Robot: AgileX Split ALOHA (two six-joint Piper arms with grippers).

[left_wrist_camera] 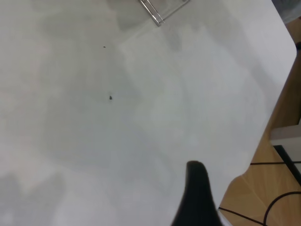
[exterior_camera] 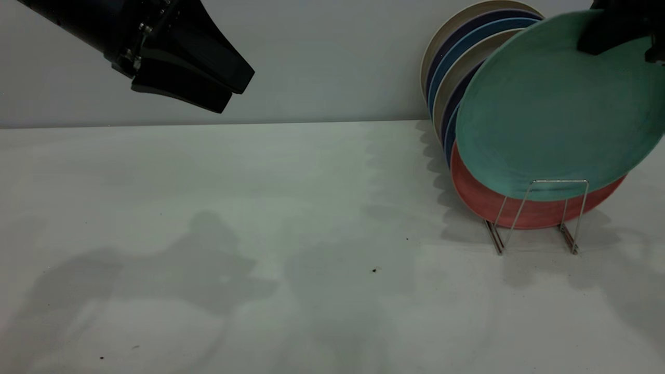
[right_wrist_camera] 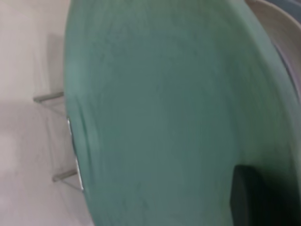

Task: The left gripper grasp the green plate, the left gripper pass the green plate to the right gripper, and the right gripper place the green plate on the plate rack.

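My right gripper [exterior_camera: 589,41] is at the top right, shut on the upper rim of the green plate [exterior_camera: 550,109]. The plate hangs tilted over the front of the plate rack [exterior_camera: 558,181]. Its lower edge is behind the rack's front wire loop and in front of a salmon-pink plate [exterior_camera: 511,210]. In the right wrist view the green plate [right_wrist_camera: 160,113] fills the picture, with one black finger [right_wrist_camera: 249,197] pressed on it and rack wires [right_wrist_camera: 47,98] beside it. My left gripper [exterior_camera: 236,91] hangs empty at the upper left, high above the table, jaws wide apart.
Several plates [exterior_camera: 457,47], beige, dark blue and blue, stand upright in the rack behind the pink one. A rack end [left_wrist_camera: 155,14] and the table's edge [left_wrist_camera: 263,136] over a wooden floor show in the left wrist view. The white table [exterior_camera: 260,234] spreads left of the rack.
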